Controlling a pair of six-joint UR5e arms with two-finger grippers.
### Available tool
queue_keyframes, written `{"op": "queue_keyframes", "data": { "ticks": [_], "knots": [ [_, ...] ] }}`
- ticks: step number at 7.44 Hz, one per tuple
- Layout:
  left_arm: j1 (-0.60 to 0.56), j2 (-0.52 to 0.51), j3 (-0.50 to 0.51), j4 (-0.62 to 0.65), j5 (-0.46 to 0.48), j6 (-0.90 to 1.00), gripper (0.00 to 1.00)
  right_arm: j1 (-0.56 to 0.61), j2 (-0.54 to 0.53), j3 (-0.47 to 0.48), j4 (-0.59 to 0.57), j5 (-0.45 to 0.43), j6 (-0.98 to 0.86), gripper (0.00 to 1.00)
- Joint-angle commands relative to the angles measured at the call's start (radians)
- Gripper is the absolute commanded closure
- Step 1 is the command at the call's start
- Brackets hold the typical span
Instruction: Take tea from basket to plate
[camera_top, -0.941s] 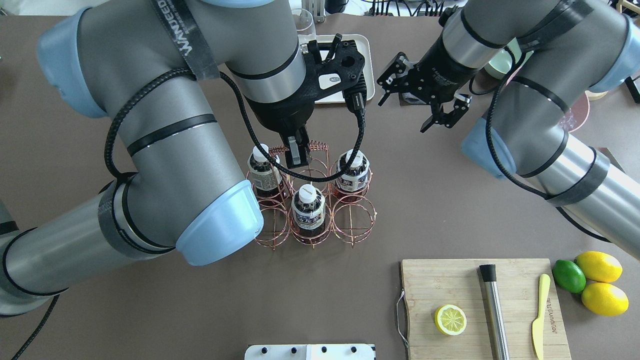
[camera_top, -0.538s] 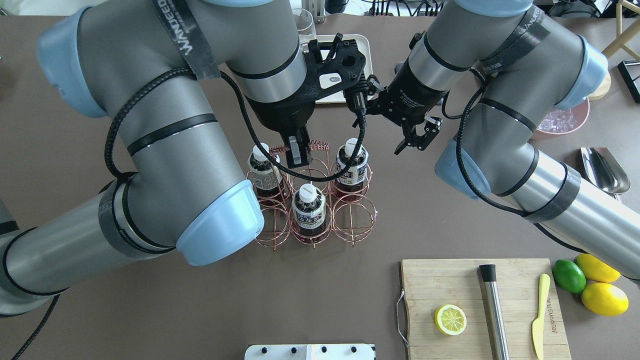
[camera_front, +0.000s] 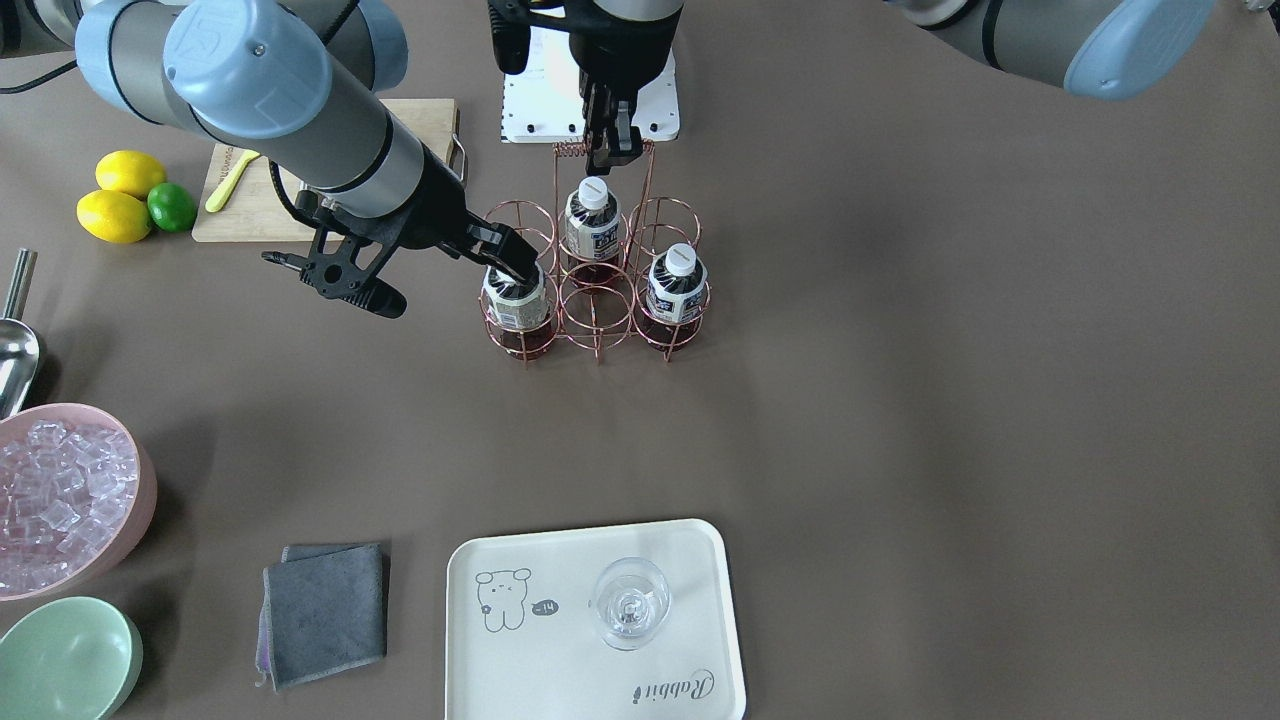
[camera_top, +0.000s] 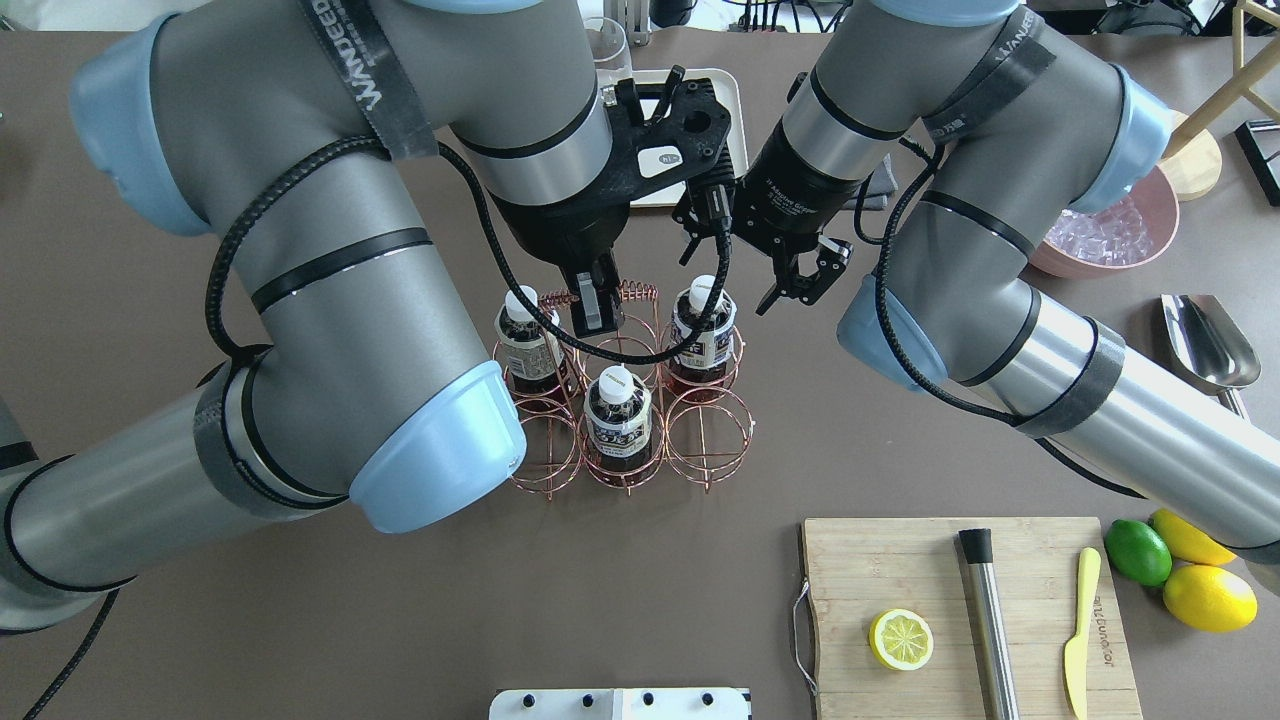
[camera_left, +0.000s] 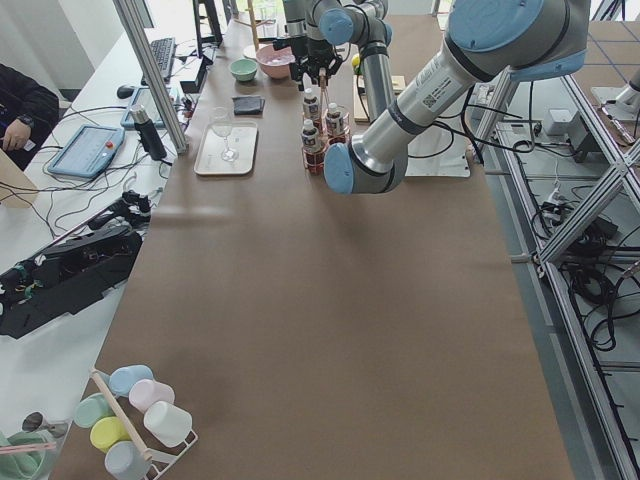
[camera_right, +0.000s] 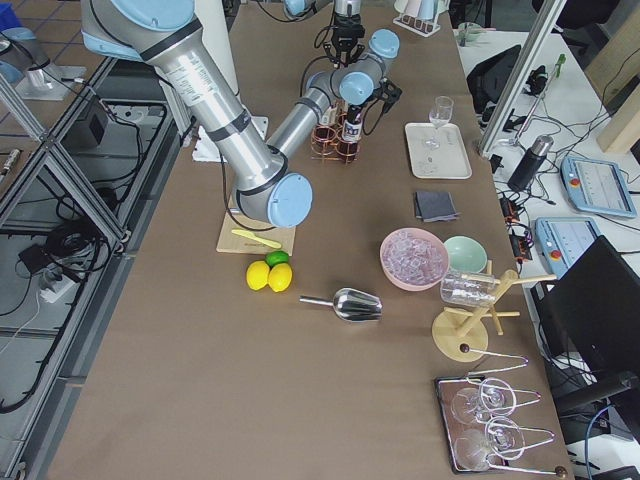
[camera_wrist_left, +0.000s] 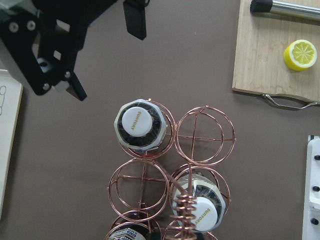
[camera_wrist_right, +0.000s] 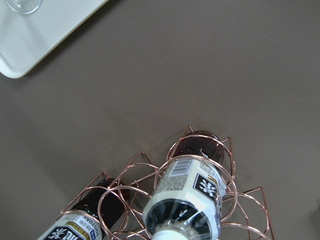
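Swinging in from 2 o'clock on the overhead view, the right gripper (camera_wrist_left: 109, 64) has closed most of the gap in under a second. It was well out over bare table, and now it hangs near the tea (camera_top: 705, 328), at about 1 o'clock of the white cap (camera_wrist_left: 137, 122). Its jaws are spread wide with nothing between them, and I see no contact. From the left wrist, its fingers (camera_wrist_left: 135, 20) sit clear of the cap, at 10 and 12 o'clock of it.

The tea stands upright in the basket (camera_top: 706, 440), in the cell at 1 o'clock of its middle, with two alike bottles (camera_top: 618, 420) in other cells. And the left gripper hasn't budged (camera_top: 592, 308): it's pinched on the coiled handle (camera_top: 635, 292), bracing the basket.

So the approach looks nearly done and the grasp not begun. I'd say the jaws must drop around the cap next. The plate (camera_front: 712, 620) waits well apart at 12 o'clock beyond the basket, with a glass (camera_front: 630, 602) standing on it.
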Motion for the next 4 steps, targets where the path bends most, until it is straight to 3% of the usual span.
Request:
{"op": "queue_keyframes", "data": {
  "ticks": [1, 3, 4],
  "knots": [
    [0.0, 0.005, -0.002, 0.0, 0.0, 0.0, 1.0, -0.008, 0.012, -0.018, 0.0, -0.006, 0.007, 0.17],
    [0.0, 0.006, -0.003, -0.001, 0.0, 0.0, 1.0, -0.021, 0.018, -0.018, 0.001, -0.006, 0.022, 0.39],
    [0.0, 0.006, -0.005, 0.0, 0.0, 0.0, 1.0, -0.027, 0.018, -0.02, 0.001, -0.007, 0.022, 0.44]
  ]
}}
